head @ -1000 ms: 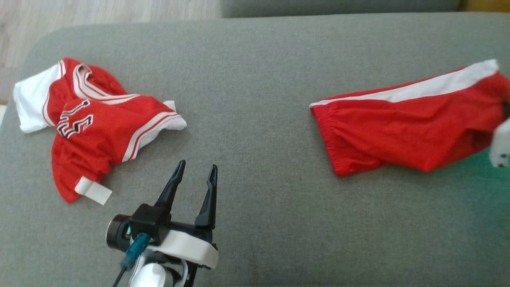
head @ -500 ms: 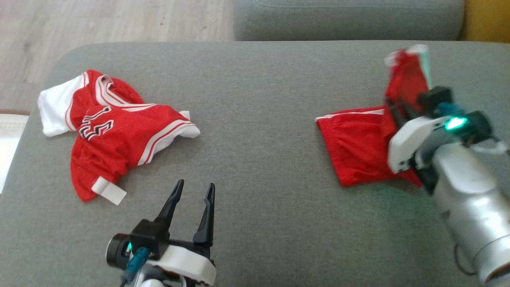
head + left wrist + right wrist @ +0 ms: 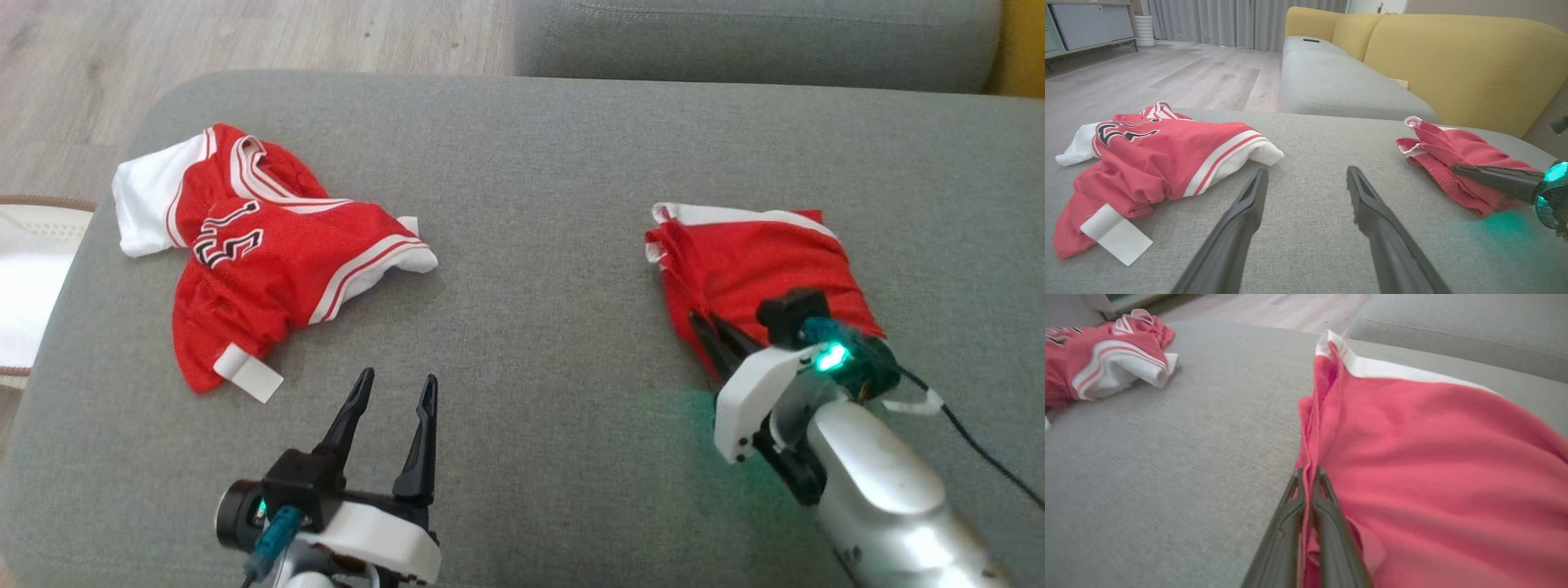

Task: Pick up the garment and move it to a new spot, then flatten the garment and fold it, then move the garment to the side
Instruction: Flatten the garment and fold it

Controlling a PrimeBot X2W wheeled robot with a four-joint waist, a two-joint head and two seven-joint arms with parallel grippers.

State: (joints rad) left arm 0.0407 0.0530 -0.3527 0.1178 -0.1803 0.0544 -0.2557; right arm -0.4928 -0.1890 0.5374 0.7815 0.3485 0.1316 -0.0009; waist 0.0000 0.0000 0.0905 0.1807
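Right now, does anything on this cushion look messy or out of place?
The red jersey lies crumpled on the left of the grey cushion, a white label sticking out from its hem. The red shorts on the right are folded over unevenly, with the right claw shut on their edge.

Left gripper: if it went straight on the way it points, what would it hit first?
Mostly bare cushion lies ahead of the left gripper. A white hem corner of the jersey sits just off that line, so one jaw might brush it; depth is unclear.
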